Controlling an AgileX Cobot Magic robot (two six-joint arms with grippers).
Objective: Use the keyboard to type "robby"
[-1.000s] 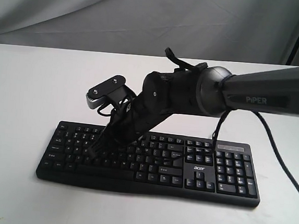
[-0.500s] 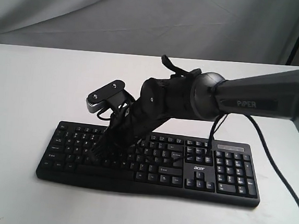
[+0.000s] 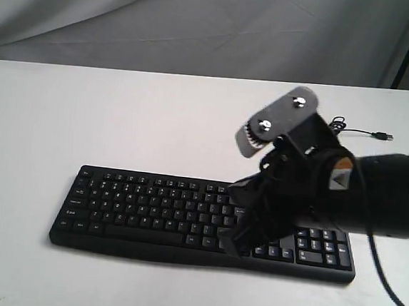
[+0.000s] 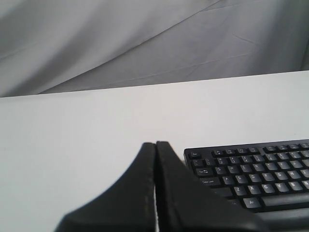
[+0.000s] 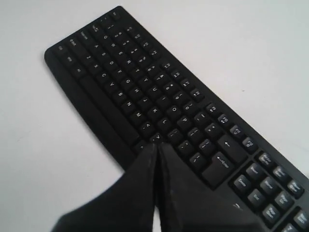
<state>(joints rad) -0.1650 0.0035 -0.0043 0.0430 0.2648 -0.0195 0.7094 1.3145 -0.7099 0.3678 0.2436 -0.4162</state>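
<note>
The black keyboard lies flat on the white table, with its number pad on the right. My right gripper hangs over the keyboard's front edge, right of the space bar, and its fingers are pressed together on nothing. In the right wrist view the shut tips point at the bottom letter row of the keyboard, near the punctuation keys; I cannot tell whether they touch. My left gripper is shut and empty, held off the keyboard's left end. It is out of the exterior view.
The keyboard's thin cable ends in a loose USB plug on the table at the back right. A grey cloth backdrop hangs behind the table. The right arm's cable trails off at the right.
My right gripper has left the letter keys at the keyboard's left-middle, swung right and turned, and now hangs over the front edge beside the space bar.
</note>
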